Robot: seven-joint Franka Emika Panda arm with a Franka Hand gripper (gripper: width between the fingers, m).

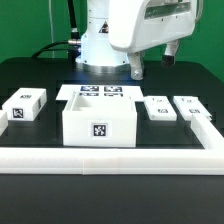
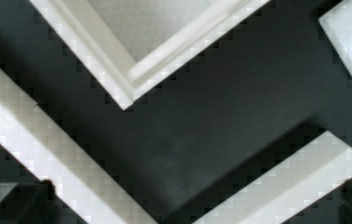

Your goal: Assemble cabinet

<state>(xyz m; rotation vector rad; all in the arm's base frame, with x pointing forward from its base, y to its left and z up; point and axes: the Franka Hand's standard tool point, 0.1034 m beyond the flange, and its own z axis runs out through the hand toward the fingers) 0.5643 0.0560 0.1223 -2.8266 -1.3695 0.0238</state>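
The cabinet (image 1: 100,122) is a white open-topped box with a black-and-white tag on its front, standing at the table's middle. One of its corners shows in the wrist view (image 2: 141,62). Three small tagged white drawer blocks lie loose: one on the exterior view's left (image 1: 25,106) and two on its right (image 1: 157,108) (image 1: 188,104). My gripper (image 1: 153,62) hangs high above the table in front of the right-hand blocks. It is open, holds nothing and touches nothing. In the wrist view only dark finger edges (image 2: 9,205) show.
The marker board (image 1: 99,93) lies flat behind the cabinet. A long white border rail (image 1: 110,158) runs along the table's front and turns up its right side (image 1: 207,130). Both rail arms cross the wrist view (image 2: 31,140) (image 2: 306,175). The robot base (image 1: 95,45) stands at the back.
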